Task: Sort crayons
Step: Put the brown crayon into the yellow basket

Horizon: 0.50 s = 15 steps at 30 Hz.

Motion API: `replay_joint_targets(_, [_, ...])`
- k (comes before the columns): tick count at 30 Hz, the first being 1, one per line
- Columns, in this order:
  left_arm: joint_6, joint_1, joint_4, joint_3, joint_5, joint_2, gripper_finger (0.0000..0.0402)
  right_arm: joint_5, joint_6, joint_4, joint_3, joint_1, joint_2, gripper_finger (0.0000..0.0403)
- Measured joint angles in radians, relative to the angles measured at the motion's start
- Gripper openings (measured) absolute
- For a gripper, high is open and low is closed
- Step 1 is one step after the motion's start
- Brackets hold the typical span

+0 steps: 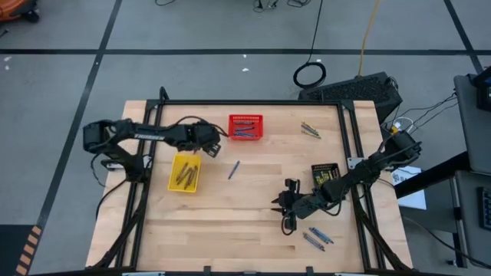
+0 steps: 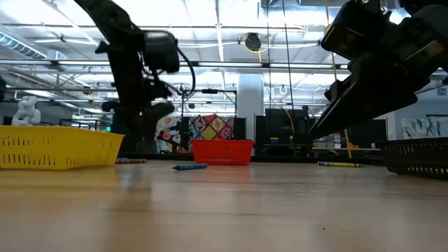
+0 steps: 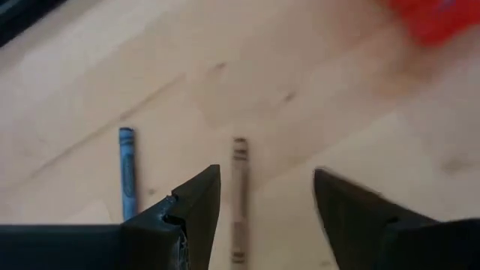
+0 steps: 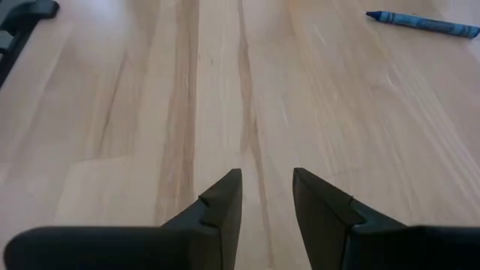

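some crayons (image 1: 185, 175) already sit in baskets, several still lie loose on the tabletop (image 1: 245, 215), both pincers released and empty

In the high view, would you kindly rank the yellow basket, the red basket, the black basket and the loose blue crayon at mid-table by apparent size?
1. Yellow basket, slightly the largest.
2. Red basket.
3. Black basket: partly hidden under the right arm, so its rank is unsure.
4. Blue crayon, by far the smallest.

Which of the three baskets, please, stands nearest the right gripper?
The black basket, beside the right gripper at the table's right. The red basket and yellow basket sit farther off toward the left arm.
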Motion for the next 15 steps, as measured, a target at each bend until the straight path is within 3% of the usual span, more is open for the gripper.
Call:
replay_joint_targets(7, [0.033,0.104,-0.006,0.0,0.068,0.08,0.0196,0.001,0.0,0.005,0.0,0.0,0.0,0.0105])
replay_joint_targets(15, [0.075,0.161,0.006,0.003,0.177,0.124,0.0135,0.0,0.0,0.004,0.0,0.0,0.0,0.0105])
